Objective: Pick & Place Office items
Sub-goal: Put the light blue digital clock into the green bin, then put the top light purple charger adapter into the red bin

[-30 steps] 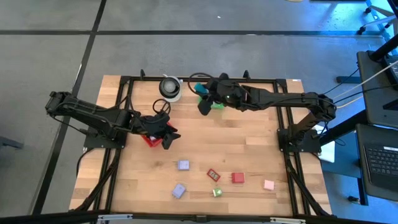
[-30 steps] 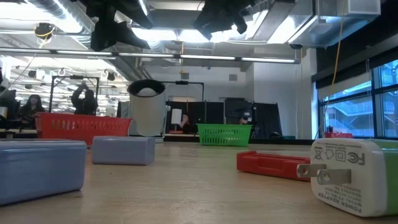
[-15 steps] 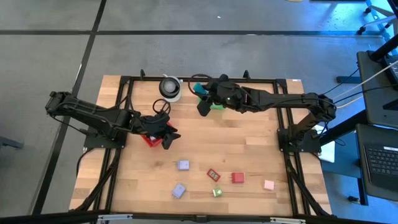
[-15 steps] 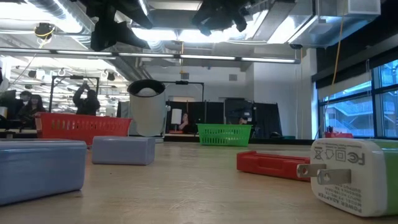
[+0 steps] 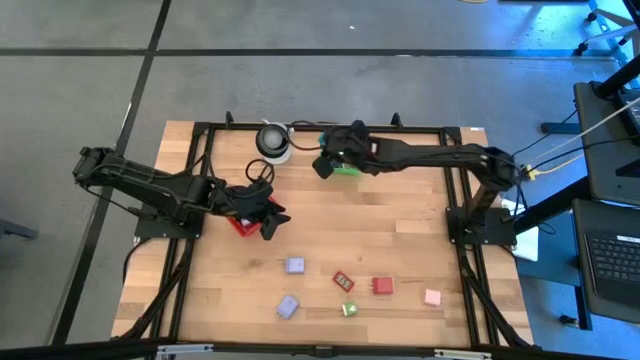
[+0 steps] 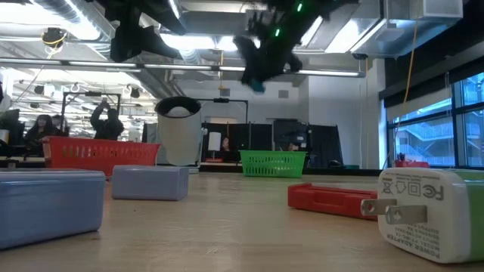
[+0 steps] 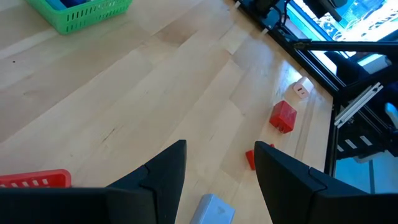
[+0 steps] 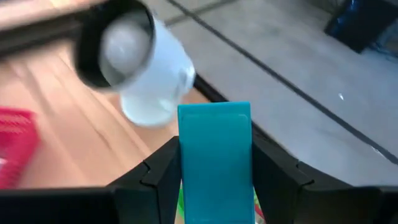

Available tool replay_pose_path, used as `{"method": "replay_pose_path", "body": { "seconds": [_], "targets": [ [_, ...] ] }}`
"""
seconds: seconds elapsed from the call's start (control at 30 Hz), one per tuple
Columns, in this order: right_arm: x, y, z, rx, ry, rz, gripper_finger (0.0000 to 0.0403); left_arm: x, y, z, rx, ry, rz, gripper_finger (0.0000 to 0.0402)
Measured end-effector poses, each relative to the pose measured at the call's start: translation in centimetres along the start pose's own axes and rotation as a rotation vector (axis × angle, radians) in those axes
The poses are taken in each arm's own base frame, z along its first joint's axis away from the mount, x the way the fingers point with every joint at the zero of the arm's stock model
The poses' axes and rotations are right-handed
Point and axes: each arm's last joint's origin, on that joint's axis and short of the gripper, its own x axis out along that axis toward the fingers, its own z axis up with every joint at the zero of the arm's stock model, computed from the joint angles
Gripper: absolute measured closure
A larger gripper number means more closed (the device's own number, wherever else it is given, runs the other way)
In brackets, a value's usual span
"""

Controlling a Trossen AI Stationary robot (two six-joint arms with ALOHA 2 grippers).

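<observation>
Above the green basket [image 5: 347,168] at the surface's far edge, the right tool [image 8: 214,163] is clamped on a teal block [image 8: 215,160], likely rigid, light and smooth: flat sides suit gripping. Left tool [image 7: 221,171], fingers apart, hovers near the red basket [image 5: 240,224]

Red basket [image 5: 240,224] mostly hidden under left gripper [image 5: 270,222], green basket [image 5: 347,169] partly covered by right gripper [image 5: 322,166], teal block [image 8: 215,163] cut off at frame edge, white cup [image 8: 140,65] blurred.
</observation>
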Motion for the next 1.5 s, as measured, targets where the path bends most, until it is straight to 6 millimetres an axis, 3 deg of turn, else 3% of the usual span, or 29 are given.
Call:
{"method": "replay_pose_path", "body": {
  "seconds": [0.23, 0.47, 0.83, 1.03, 1.5],
  "targets": [
    [5.9, -2.2, -2.4, 0.027, 0.134, -0.113, 0.0237, 0.0, 0.0, 0.0, 0.000, 0.000, 0.000, 0.0217],
    [8.4, -3.4, -4.2, 0.096, 0.250, -0.120, 0.0237, 0.0, 0.0, 0.0, 0.000, 0.000, 0.000, 0.0217],
    [10.3, -3.0, -6.6, 0.039, 0.361, -0.140, 0.0237, 0.0, 0.0, 0.0, 0.000, 0.000, 0.000, 0.0217],
    [10.6, -3.1, -6.9, 0.033, 0.380, -0.138, 0.0232, 0.0, 0.0, 0.0, 0.000, 0.000, 0.000, 0.0217],
    [10.6, -3.4, -7.0, 0.005, 0.395, -0.144, 0.0161, 0.0, 0.0, 0.0, 0.000, 0.000, 0.000, 0.0217]
  ]
}}
